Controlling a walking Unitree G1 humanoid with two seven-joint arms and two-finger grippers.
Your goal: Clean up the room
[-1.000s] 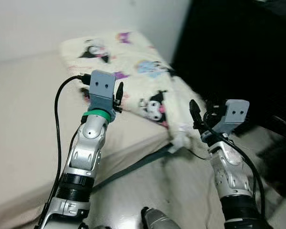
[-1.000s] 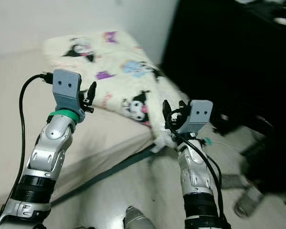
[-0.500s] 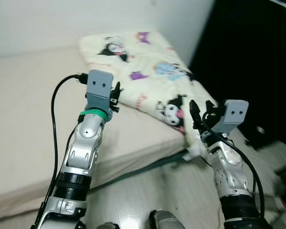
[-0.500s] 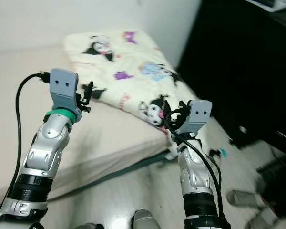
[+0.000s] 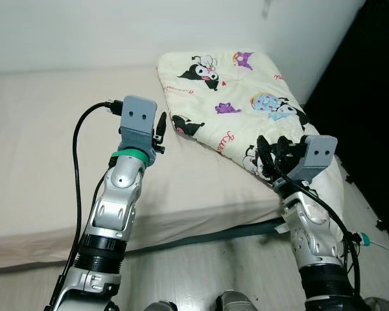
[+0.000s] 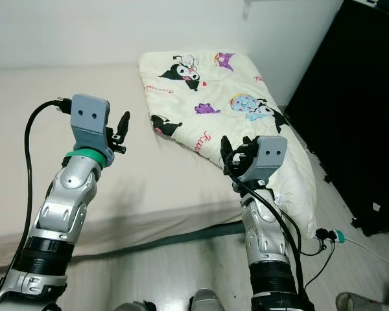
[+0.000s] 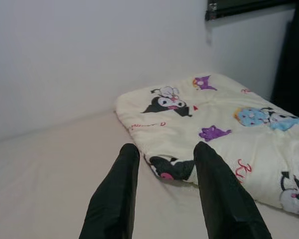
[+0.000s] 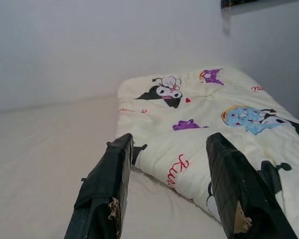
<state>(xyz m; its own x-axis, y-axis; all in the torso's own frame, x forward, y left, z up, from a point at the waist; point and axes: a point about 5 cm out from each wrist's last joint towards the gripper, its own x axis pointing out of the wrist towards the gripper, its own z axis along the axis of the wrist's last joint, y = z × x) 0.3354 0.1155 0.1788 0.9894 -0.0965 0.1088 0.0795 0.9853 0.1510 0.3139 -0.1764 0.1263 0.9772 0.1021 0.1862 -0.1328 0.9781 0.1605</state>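
The robot is standing at the edge of a bed, and the step in hand looks like lining up on the cartoon-print blanket before any grasp. The blanket is lying in the upper right of the left eye view, a thick, soft, quilted fold of cream fabric printed with black, purple and blue figures, its lower right corner spilling over the mattress edge toward the floor. The left gripper is hovering above the plain beige sheet at the centre of that frame, just beside the blanket's near left edge; in the left wrist view its fingers are standing apart with nothing between them. The right gripper is poised at centre right of the right eye view, over the blanket's front edge, and in the right wrist view its fingers are spread wide and holding nothing. Whether its tips are brushing the fabric is hard to tell from the head views. The next move probably calls for lowering both grippers onto the puffy edge and pinching enough cloth that the slack, heavy fold is not slipping out. A thin cable with a teal plug is lying on the pale floor at lower right, beside a dark cabinet.
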